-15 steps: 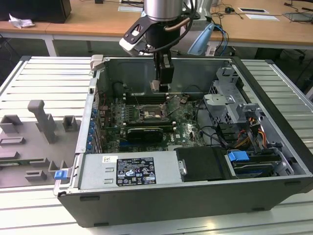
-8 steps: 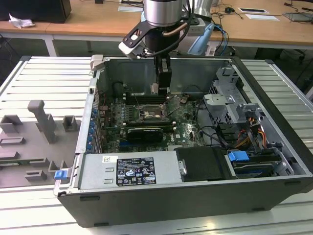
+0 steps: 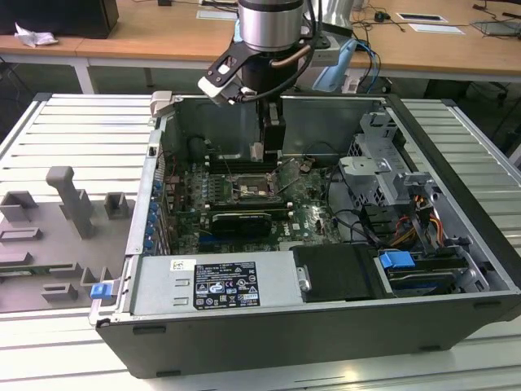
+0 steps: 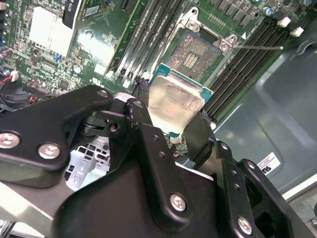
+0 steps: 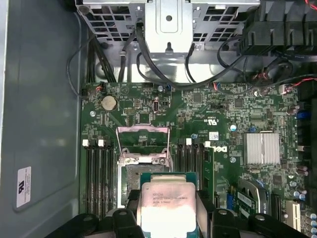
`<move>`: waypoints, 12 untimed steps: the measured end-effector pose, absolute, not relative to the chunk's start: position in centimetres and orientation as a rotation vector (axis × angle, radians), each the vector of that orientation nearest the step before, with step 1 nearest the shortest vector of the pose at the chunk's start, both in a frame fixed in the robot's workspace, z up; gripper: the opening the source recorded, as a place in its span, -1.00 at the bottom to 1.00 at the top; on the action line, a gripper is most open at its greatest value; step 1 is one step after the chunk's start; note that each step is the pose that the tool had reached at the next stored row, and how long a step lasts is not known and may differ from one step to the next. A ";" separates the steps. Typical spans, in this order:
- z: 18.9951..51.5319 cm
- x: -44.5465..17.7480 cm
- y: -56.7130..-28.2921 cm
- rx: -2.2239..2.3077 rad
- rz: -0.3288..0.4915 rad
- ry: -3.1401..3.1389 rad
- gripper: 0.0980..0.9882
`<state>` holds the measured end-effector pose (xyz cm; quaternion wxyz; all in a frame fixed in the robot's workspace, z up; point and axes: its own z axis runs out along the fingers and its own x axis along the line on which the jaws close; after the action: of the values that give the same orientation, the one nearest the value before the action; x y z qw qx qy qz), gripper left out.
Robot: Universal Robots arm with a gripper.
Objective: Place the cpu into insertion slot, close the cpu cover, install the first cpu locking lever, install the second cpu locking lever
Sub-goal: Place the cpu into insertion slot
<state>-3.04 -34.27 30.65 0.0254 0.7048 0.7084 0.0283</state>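
Where the black fingers (image 4: pixel 198 134) of the gripper (image 4: pixel 171 119) come together, the chip (image 4: pixel 176 101) is pinched by two opposite edges, and its silvery top is turned towards both wrist cameras. The chip is held over the green board (image 5: pixel 223 99), at the near edge of the socket (image 4: pixel 195 54), whose grid of contacts is laid bare. In the first wrist view the cover (image 5: pixel 143 130) is seen swung open on the far side of the socket, and the socket's near part is hidden by the chip. The chip's underside is hidden, and its height over the socket cannot be judged. In the exterior view the gripper is seen reaching down inside the computer case (image 3: pixel 456 138).
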 end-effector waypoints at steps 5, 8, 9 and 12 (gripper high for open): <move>29.3 -3.0 -34.3 2.177 0.087 2.193 -0.03; 28.7 -3.0 -34.1 2.158 0.088 2.212 -0.03; 28.5 -3.0 -34.1 2.149 0.088 2.221 -0.03; 27.8 -3.0 -33.9 2.142 0.088 2.228 -0.03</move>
<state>-3.04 -33.91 27.75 0.0248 0.6926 0.7203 0.0286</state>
